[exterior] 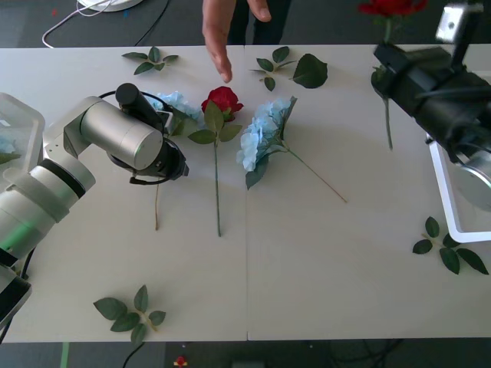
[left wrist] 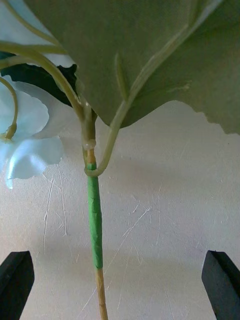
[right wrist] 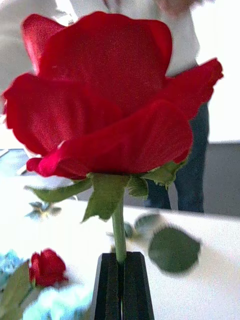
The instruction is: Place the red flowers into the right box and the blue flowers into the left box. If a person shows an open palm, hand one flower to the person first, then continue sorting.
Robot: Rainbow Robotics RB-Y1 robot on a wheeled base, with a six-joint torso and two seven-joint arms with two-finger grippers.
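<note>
My right gripper is shut on the stem of a red flower, held upright above the table's far right. My left gripper is open and straddles the green-taped stem of a blue flower lying on the table. Another red flower and a second blue flower lie mid-table. A person's hand reaches in from the far edge, fingers pointing down at that red flower. The left box is at the left edge, the right box at the right edge.
Loose leaf sprigs lie at the far side, beside a large single leaf. More sprigs lie at the near left and near the right box. The person's legs stand behind the table.
</note>
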